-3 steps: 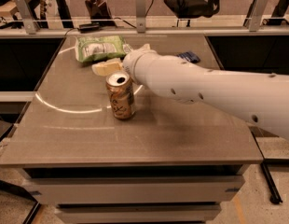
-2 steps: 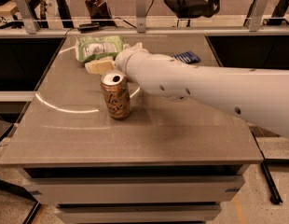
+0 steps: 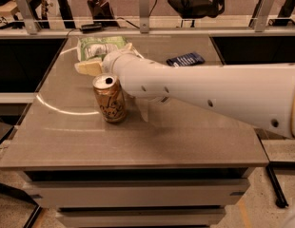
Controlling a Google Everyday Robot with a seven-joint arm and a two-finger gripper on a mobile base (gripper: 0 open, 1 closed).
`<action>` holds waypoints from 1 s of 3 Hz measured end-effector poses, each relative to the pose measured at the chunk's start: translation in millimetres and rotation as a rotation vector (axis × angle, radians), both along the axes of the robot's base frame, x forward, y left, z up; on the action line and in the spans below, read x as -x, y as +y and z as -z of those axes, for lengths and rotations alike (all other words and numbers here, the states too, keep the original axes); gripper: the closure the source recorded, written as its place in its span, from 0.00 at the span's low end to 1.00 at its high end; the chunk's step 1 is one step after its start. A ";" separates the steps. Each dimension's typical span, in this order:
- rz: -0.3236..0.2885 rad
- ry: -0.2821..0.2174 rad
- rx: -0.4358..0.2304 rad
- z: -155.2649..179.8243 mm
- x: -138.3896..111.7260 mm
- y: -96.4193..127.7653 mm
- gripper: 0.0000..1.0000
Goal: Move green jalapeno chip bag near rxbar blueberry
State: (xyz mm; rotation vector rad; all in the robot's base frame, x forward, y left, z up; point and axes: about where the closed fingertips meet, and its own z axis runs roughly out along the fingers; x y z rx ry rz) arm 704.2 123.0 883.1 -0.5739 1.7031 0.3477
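The bench [image 3: 185, 141] is seen from the front, and the white arm [image 3: 209, 89] is stretched across it from the right edge toward the far-left corner. The gripper [image 3: 90, 67] is found at the arm's tip, low over the surface, right against the near edge of the chip bag [image 3: 97, 46]. Only a cream-coloured part of it is shown past the wrist, but it is fully open, and nothing is held. The bag is laid flat at the far-left part of the bench, light green with a pale panel, its near-right side partly covered by the wrist. The rxbar [image 3: 185, 59] is seen further right along the far side, dark blue and flat, just behind the arm; it is well apart from the bag, with open bench between the two. A gold can [image 3: 109, 99] is stood upright nearer the front, its top opened, just beside the arm's underside and below the gripper. A small black device [image 3: 90, 27] is set on the ledge beyond the far edge.
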 end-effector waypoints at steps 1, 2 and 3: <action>0.050 -0.024 0.038 9.2 -14.2 7.5 0.00; 0.062 -0.005 0.025 7.5 -14.5 13.3 0.00; 0.097 -0.009 0.018 5.8 -17.8 10.6 0.00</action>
